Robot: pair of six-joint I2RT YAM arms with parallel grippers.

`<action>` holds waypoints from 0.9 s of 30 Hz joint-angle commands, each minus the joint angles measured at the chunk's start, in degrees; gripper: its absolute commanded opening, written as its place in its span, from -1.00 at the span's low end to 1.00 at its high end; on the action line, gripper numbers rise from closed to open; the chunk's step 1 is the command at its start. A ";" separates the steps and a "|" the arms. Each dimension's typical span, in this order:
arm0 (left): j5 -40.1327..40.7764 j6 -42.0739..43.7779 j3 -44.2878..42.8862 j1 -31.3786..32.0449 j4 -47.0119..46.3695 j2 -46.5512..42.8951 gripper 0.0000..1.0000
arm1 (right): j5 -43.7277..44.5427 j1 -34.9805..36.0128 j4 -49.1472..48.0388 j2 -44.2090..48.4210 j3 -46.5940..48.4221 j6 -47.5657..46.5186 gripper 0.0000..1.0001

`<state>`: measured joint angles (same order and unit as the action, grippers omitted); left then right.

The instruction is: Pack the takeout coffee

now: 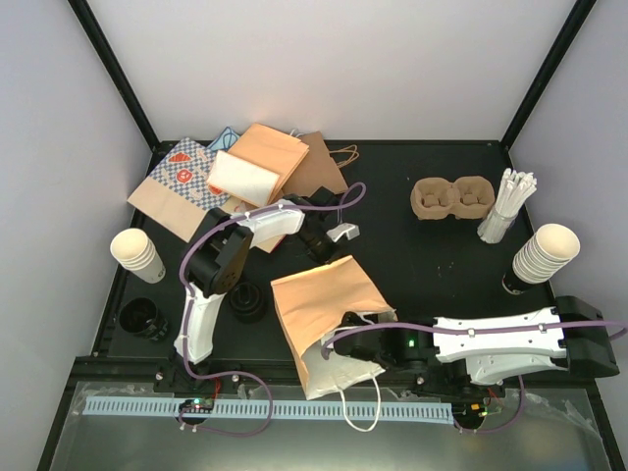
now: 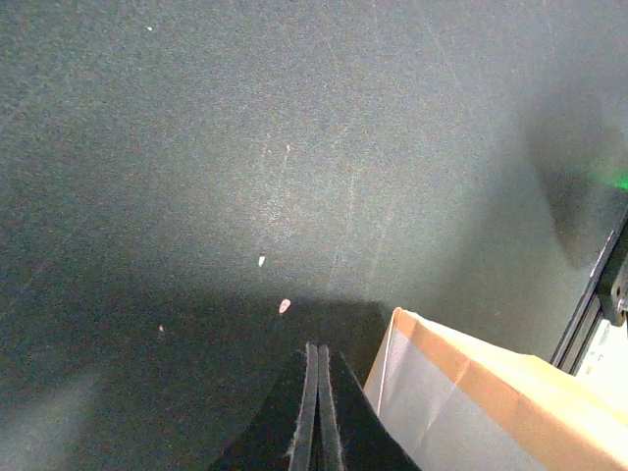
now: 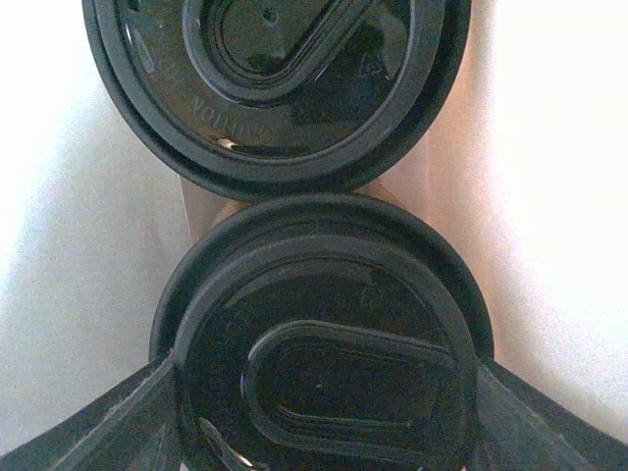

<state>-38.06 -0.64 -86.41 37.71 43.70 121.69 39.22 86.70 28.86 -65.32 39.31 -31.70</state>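
Lidded coffee cup (image 3: 324,343) sits gripped between the right jaws.

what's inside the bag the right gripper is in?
Two black lids, near lid and far lid, against the bag and its white lining. Right gripper fingers flank the near one. Whatever is under the lids is covered.

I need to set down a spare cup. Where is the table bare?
The widest bare patch of table lies between the open bag, the pulp carrier and the right-hand cup stack. The back-left corner is crowded with piled paper bags.
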 commanded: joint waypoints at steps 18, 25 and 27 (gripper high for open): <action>-6.15 1.87 -1.98 1.67 4.80 3.00 -0.97 | 5.67 -1.23 2.76 -2.04 -1.99 -3.00 0.01; -9.39 2.52 -2.62 1.74 5.50 3.37 -0.97 | 7.62 -1.47 -1.42 -1.08 -4.69 -6.38 -0.03; -11.01 2.79 -2.71 1.68 5.69 3.16 -0.97 | 6.82 -1.92 -0.49 -1.56 -4.39 -5.72 -0.03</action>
<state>-42.13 0.40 -87.48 38.00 45.67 124.25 42.19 86.43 26.50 -66.24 36.05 -36.16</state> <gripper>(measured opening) 0.018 0.713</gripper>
